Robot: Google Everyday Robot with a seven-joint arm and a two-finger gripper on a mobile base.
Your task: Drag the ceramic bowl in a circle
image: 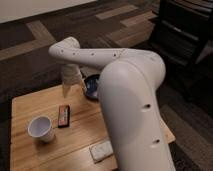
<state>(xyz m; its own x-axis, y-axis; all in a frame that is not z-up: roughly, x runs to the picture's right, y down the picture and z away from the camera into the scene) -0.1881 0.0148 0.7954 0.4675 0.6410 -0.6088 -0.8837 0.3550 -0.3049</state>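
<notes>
Ceramic bowl (92,84) at far edge of tabletop (30,107), partly hidden by arm. Gripper (69,88) hangs just camera-left of bowl, perhaps at its rim. Whether gripper is open or holds anything, we cannot tell. White cup (40,128) well nearer camera than bowl.

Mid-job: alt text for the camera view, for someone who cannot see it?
The gripper hangs over the wooden table close beside the ceramic bowl, which the robot's white arm partly hides. A white cup, a dark flat bar and a white packet sit nearer the camera.
</notes>
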